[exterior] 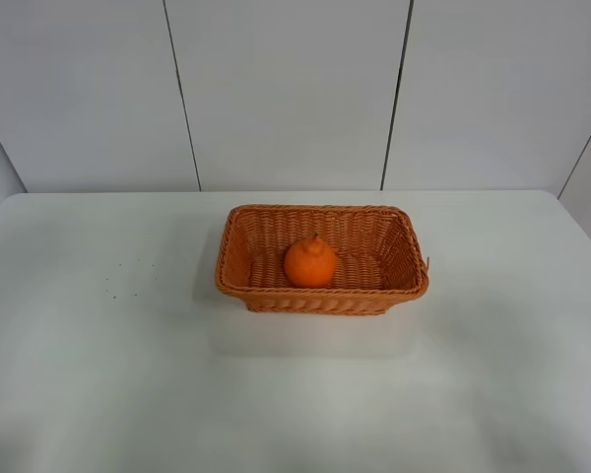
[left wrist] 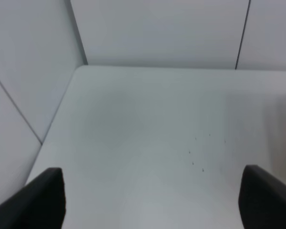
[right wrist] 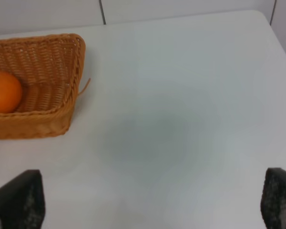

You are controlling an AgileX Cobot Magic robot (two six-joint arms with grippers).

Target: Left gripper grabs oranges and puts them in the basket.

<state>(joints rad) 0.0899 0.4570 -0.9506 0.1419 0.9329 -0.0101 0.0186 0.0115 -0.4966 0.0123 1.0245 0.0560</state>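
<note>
Sitting inside the basket on the white table, the orange rests near the middle of the woven floor, knobbed top up, touching none of the four walls as far as the high camera shows. No brand, label or writing can be read on anything in any view.

My left gripper is empty with its jaws spread wide; its wrist camera shows only the two black fingertips over bare table, a few small dark specks on the surface and the grey wall panels beyond. Neither basket nor fruit appears there.

My right gripper is likewise spread apart and holds nothing. Its wrist camera catches one end of the basket with part of the orange inside, plus a loose wicker strand poking out from the corner.

The high camera shows neither of my arms, only the basket, fruit and specks.
</note>
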